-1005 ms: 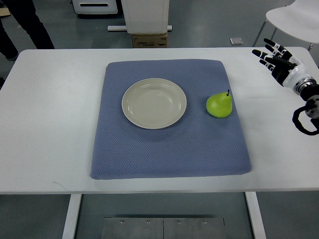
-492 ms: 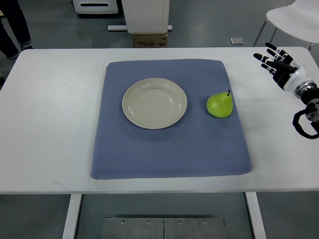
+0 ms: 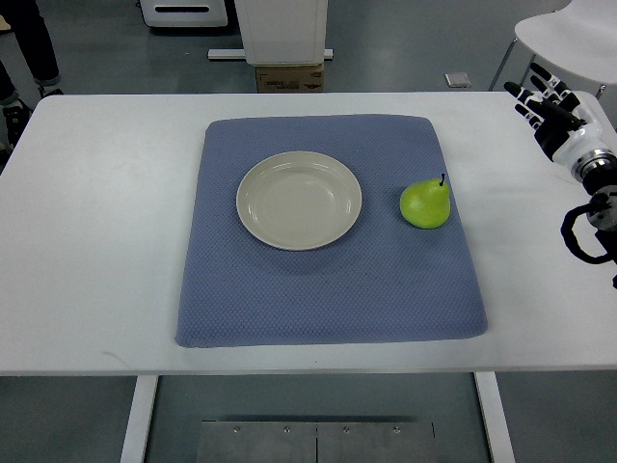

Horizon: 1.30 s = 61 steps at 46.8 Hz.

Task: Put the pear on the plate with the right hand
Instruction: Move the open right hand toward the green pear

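Change: right robot hand (image 3: 551,108) now farther back and nearer the worktop's far right corner than a moment ago; pear and plate unmoved.
Pear (image 3: 425,204): green, dark stem pointing away and up; lies on the blue mat, right of the plate, near it but not touching.
Plate (image 3: 299,201): round, pale beige, bare; sits on the mat, slightly left of its middle and toward the far side.
Mat (image 3: 328,289): blue, textured, roughly square; lies flat on the middle of the worktop, front right corner slightly spread.
Right robot hand: black and white, fingers (image 3: 528,94) spread wide and holding nothing; hovers over the far right corner of the worktop, well apart from the pear; fingertips point left and away.
Right arm: enters from the right edge; black cable loop (image 3: 583,234) just below the wrist.
Worktop (image 3: 96,241): white, rectangular, on white legs.
Surroundings: grey floor; white chair (image 3: 569,39) beyond the right corner; cardboard box (image 3: 288,77) and white cabinet base behind the far edge; person's dark trouser leg and shoe (image 3: 29,48) at the upper left.
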Motion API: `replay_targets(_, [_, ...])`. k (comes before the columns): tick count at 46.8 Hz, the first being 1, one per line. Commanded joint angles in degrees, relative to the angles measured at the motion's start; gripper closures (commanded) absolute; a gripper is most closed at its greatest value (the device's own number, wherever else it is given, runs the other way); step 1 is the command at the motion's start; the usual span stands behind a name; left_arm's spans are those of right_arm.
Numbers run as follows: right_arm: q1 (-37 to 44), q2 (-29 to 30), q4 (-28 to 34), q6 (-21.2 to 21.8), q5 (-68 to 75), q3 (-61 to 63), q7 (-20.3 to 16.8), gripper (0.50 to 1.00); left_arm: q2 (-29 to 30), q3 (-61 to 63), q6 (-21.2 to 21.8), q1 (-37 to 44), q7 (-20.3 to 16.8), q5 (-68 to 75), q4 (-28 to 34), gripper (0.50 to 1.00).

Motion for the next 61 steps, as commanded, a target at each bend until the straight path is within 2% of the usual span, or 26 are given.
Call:
replay_targets(1, [-1.1, 0.7, 0.7, 1.6, -0.3, -0.5, 0.9, 0.500, 0.0, 0.0, 0.0, 0.0, 0.0, 0.0, 0.0, 0.500])
replay_targets(6, [-2.2, 0.5, 0.8, 5.9, -1.0, -1.2, 4.0, 0.500, 0.0, 0.0, 0.0, 0.0, 0.0, 0.0, 0.0, 0.500])
replay_targets(21, [-1.7, -4.4, 1.6, 13.4, -6.8, -10.6, 4.6, 0.500, 0.0, 0.0, 0.0, 0.1, 0.0, 0.0, 0.0, 0.500])
replay_targets(23, [-1.6, -5.3, 2.0, 13.7, -8.1, -11.3, 5.7, 0.500, 0.0, 0.0, 0.0, 0.0, 0.0, 0.0, 0.0, 0.500])
replay_targets(30, [-1.6, -9.2, 4.5, 13.6, -14.1, -14.7, 12.3, 0.500, 0.0, 0.0, 0.0, 0.1, 0.0, 0.0, 0.0, 0.500])
replay_targets(39, [-1.8, -14.5, 7.4, 13.5, -17.0, -20.0, 17.4, 0.500, 0.0, 0.0, 0.0, 0.0, 0.0, 0.0, 0.0, 0.500])
replay_targets(44, [-1.9, -17.3, 10.2, 13.4, -17.0, -23.1, 19.4, 0.500, 0.0, 0.0, 0.0, 0.0, 0.0, 0.0, 0.0, 0.500])
replay_targets(51, [-2.6, -22.0, 19.5, 12.8, -17.0, -24.0, 19.6, 0.500, 0.0, 0.0, 0.0, 0.0, 0.0, 0.0, 0.0, 0.500])
replay_targets(56, [-3.7, -23.6, 25.9, 8.0, -17.1, -24.0, 19.6, 0.500, 0.0, 0.0, 0.0, 0.0, 0.0, 0.0, 0.0, 0.500])
replay_targets(61, [-4.3, -23.4, 28.7, 2.0, -18.0, -25.2, 19.7, 0.500, 0.0, 0.0, 0.0, 0.0, 0.0, 0.0, 0.0, 0.500])
